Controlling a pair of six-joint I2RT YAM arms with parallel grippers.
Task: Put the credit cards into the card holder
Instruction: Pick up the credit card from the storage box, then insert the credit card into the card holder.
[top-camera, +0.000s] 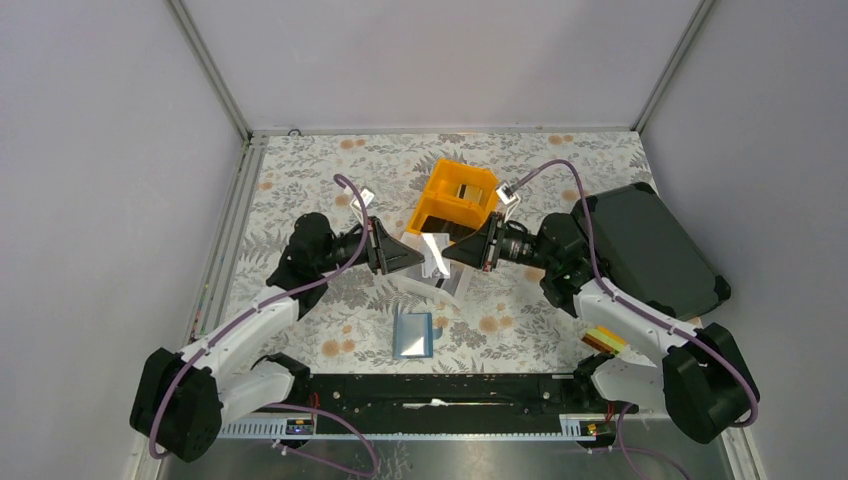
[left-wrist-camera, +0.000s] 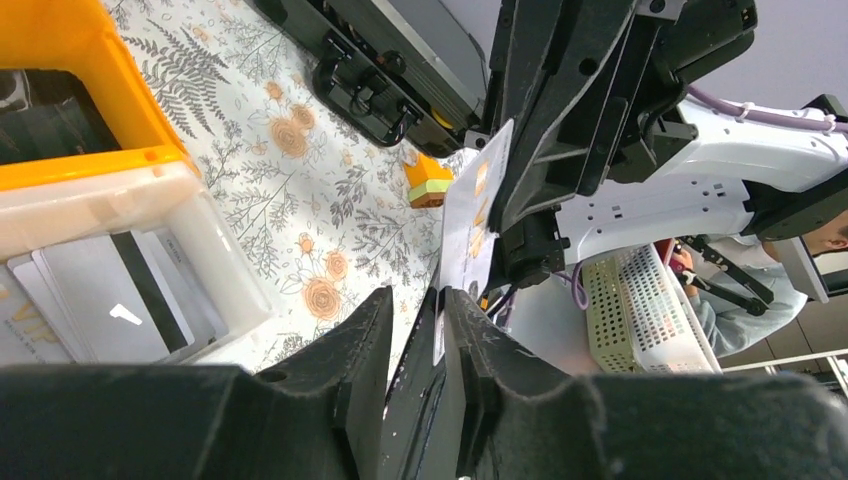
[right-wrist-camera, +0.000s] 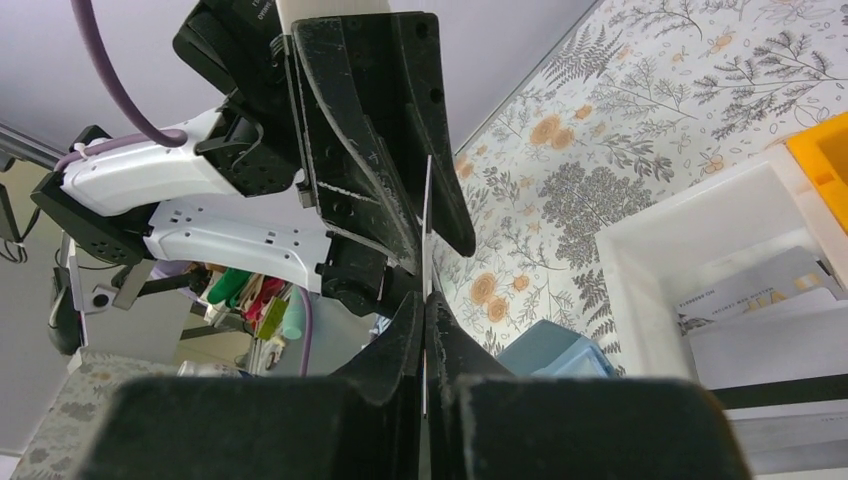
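In the middle of the top view, the right gripper (right-wrist-camera: 425, 305) is pinching one pale credit card (left-wrist-camera: 470, 215) tight, while the left gripper (left-wrist-camera: 418, 300) is standing slightly parted around that same card. One teal card holder (top-camera: 413, 334) is lying just below centre. Several more credit cards (left-wrist-camera: 110, 300) are sitting in one white bin (left-wrist-camera: 215, 250) beside one orange bin (left-wrist-camera: 100, 165).

An orange bin (top-camera: 431, 206) adjoins a white bin (left-wrist-camera: 225, 262); a black case (top-camera: 650, 250) lies right.

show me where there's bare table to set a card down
Free: the table left of the left arm, the far strip behind the orange bin, the patch between card holder and right arm. Crowded: the middle, where left pincer and right pincer meet at a card over the white bin; the black case fills the right.
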